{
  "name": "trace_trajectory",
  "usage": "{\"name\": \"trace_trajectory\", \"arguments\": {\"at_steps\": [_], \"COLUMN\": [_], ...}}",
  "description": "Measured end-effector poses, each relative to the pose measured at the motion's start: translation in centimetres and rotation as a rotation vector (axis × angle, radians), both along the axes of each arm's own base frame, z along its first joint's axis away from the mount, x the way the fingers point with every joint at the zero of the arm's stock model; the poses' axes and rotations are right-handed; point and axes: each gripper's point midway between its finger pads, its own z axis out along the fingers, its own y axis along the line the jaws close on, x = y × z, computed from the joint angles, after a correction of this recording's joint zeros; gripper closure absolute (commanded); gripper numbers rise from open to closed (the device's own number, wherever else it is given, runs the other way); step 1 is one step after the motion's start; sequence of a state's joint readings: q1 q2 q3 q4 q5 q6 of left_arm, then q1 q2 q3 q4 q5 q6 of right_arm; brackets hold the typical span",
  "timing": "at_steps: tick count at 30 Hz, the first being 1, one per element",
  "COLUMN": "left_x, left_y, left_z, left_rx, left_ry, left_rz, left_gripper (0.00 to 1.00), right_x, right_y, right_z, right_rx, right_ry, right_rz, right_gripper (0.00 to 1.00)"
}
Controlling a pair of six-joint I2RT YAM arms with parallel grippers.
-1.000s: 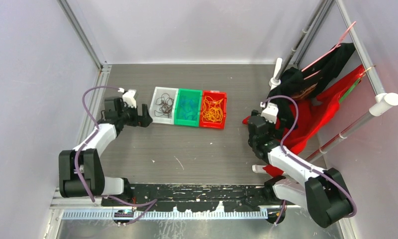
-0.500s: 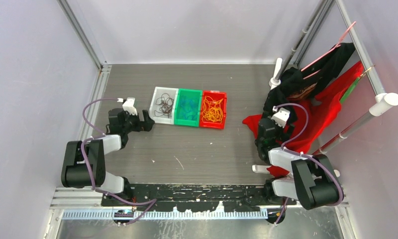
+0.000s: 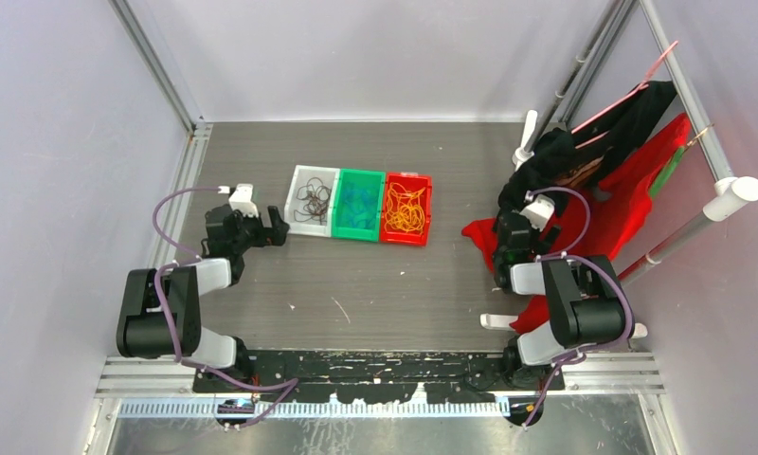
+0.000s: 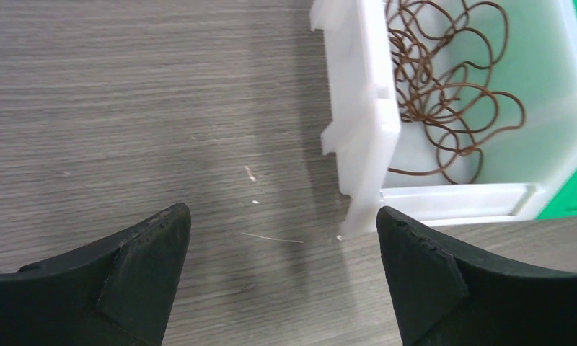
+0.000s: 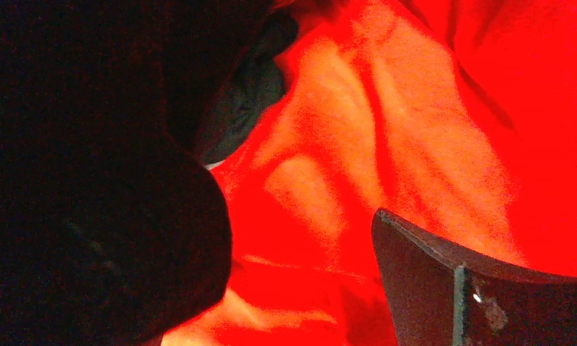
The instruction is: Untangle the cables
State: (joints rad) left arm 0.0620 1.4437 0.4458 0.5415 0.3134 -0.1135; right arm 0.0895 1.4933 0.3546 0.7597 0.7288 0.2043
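**Left tool at the white bin, both tools empty**

Your left tool [image 4: 280, 216] sits low over the desk [image 3: 375, 284] with its fingers spread wide and nothing between them, just beside the outer wall of the white bin [image 4: 365, 122]. The brown cables [image 4: 444, 94] lie inside that bin as one loose heap of loops. Next along the row, the blue cables [image 3: 360, 207] fill the green bin [image 3: 361, 174] and the yellow-orange cables [image 3: 405, 210] the red bin [image 3: 406, 237].

Your right tool [image 5: 300, 223] is also spread and empty, well apart from the bins and pressed close to the red cloth [image 5: 415, 108]. Lift it clear before you reach across, or the cloth may snag.

If the brown heap is your target, raise the left tool over the bin wall first. Then come down on a single outer loop, not the middle of the heap. The wires are thin, so close fully and pull slowly. The light bin will probably slide if you drag sideways.
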Motion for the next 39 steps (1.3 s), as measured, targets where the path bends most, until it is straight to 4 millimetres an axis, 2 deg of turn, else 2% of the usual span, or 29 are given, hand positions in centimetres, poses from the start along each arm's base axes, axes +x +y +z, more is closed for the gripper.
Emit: {"name": "trace_trajectory", "arguments": {"at_steps": [5, 8, 11, 14, 16, 21, 39], "left_x": [0.9, 1.0, 0.2, -1.4, -1.1, 0.9, 0.8], "left_y": [1.0, 1.1, 0.9, 0.6, 0.5, 0.7, 0.7], "left_z": [0.3, -0.3, -0.9, -2.9, -2.6, -0.7, -0.8], "left_rx": [0.053, 0.075, 0.094, 0.100, 0.106, 0.118, 0.120], "left_ry": [-0.066, -0.072, -0.132, -0.091, -0.098, -0.153, -0.149], "left_rz": [0.026, 0.026, 0.015, 0.005, 0.000, 0.004, 0.005], "left_gripper": [0.01, 0.00, 0.01, 0.00, 0.00, 0.00, 0.00], "right_x": [1.2, 1.6, 1.4, 1.5, 1.6, 1.7, 1.8], "right_y": [1.4, 2.2, 2.6, 2.9, 2.8, 1.8, 2.1], "right_z": [0.2, -0.1, -1.2, -1.4, -1.3, -1.4, -1.5], "right_rx": [0.024, 0.029, 0.031, 0.034, 0.044, 0.065, 0.078], "right_ry": [-0.027, -0.048, -0.020, -0.017, -0.021, -0.022, -0.023], "right_rz": [0.096, 0.148, 0.184, 0.203, 0.209, 0.192, 0.207], "right_gripper": [0.00, 0.00, 0.00, 0.00, 0.00, 0.00, 0.00]}}
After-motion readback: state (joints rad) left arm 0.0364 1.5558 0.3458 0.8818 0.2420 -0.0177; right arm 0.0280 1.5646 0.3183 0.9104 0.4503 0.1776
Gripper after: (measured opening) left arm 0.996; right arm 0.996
